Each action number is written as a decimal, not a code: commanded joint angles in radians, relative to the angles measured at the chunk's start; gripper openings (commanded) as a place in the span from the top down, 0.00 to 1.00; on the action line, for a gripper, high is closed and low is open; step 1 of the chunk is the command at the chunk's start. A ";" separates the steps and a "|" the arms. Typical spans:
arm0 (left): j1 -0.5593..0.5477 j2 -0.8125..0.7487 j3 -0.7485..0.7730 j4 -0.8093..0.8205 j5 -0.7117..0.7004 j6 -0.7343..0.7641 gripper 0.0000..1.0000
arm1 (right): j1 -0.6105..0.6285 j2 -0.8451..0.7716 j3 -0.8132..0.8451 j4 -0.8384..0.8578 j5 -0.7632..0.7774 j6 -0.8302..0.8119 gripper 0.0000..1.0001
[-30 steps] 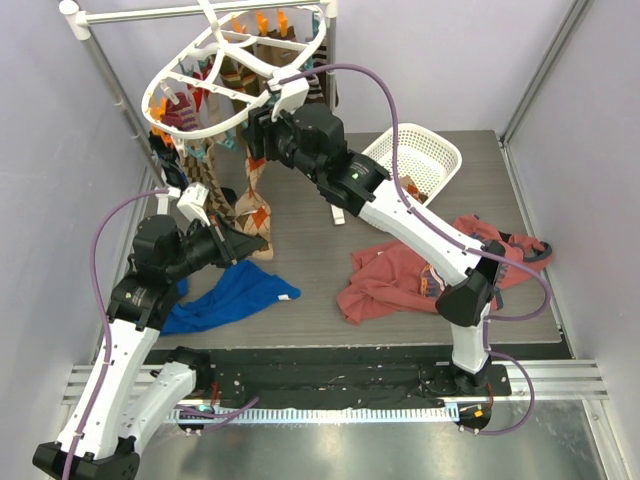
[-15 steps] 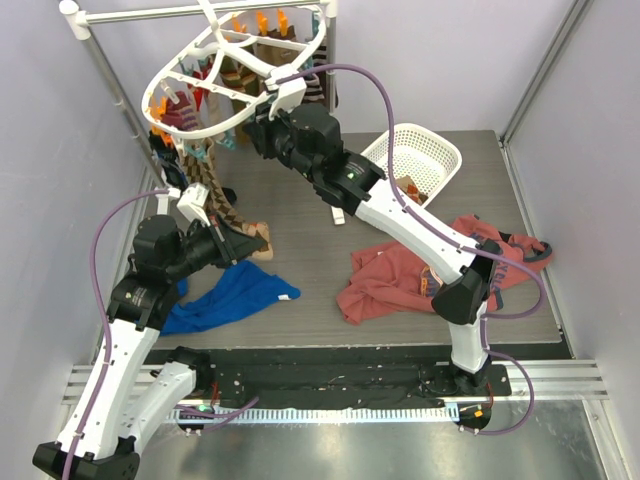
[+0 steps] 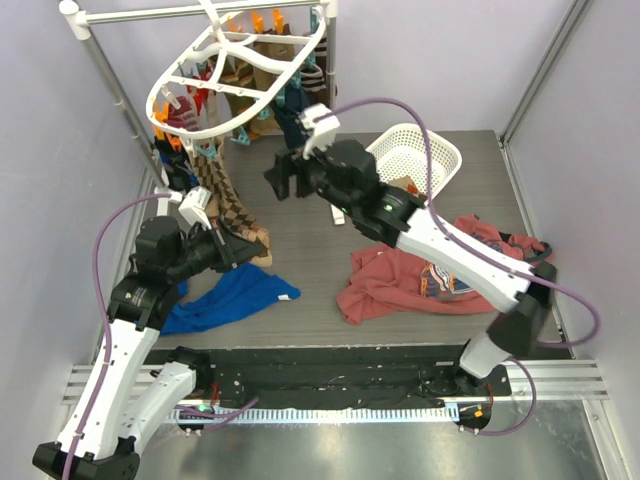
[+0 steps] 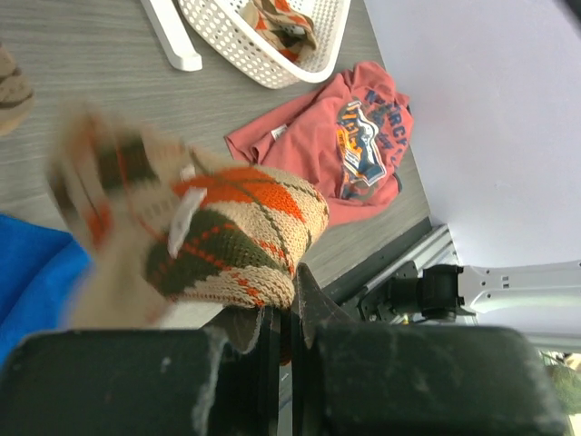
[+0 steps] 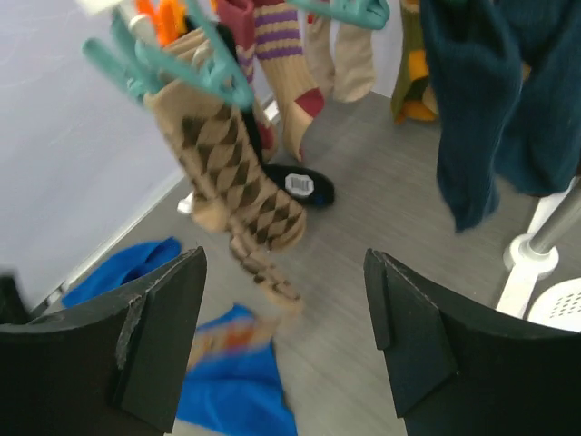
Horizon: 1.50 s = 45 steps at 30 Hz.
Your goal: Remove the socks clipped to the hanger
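Overhead, left-wrist and right-wrist views of the two arms, read from the near table edge outward. Nearest, the left gripper (image 3: 233, 247) is pinched narrow on the edge of an orange, brown and tan argyle sock (image 4: 238, 232), which bulges just beyond the fingertips and is partly blurred. Whether that sock is also caught in a clip cannot be told. Below and beside it a blue shirt (image 3: 236, 294) lies crumpled on the grey table (image 3: 310, 240). To the right, well apart, a red printed shirt (image 3: 398, 277) lies crumpled. Further out, the right gripper (image 5: 286, 336) hangs in mid-air with its jaws wide and nothing between them, pointing toward the hanging laundry. Right of it stands a white lattice basket (image 3: 437, 150) with one patterned sock (image 4: 283, 24) inside. At the far left the white hanger (image 3: 240, 62) hangs tilted from a metal rail stand (image 3: 108, 78). The remaining socks (image 3: 245, 70) dangle from clips around its ring. Among them are a tan sock with brown diamonds (image 5: 238, 182) held by a teal clip (image 5: 186, 65), a striped sock (image 5: 283, 68), and a navy sock (image 5: 481, 109). A black sock (image 5: 301, 185) lies on the table beneath them.
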<state>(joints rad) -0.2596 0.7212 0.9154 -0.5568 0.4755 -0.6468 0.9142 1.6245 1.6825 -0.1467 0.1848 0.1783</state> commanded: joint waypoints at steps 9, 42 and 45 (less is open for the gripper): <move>0.002 -0.020 0.073 0.040 0.202 -0.071 1.00 | 0.002 -0.475 -0.769 0.470 -0.429 -0.062 0.21; 0.002 -0.019 0.053 0.091 0.243 -0.165 0.49 | -0.021 -0.170 -0.842 1.047 -0.332 0.165 0.99; 0.000 -0.032 0.072 0.020 0.114 -0.120 0.25 | -0.096 -0.231 -0.814 0.879 -0.286 0.199 0.99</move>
<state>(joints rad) -0.2596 0.7059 0.9409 -0.4580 0.7326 -0.8387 0.8944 1.4982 0.8452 0.8211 -0.2546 0.3199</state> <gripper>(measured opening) 0.625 0.050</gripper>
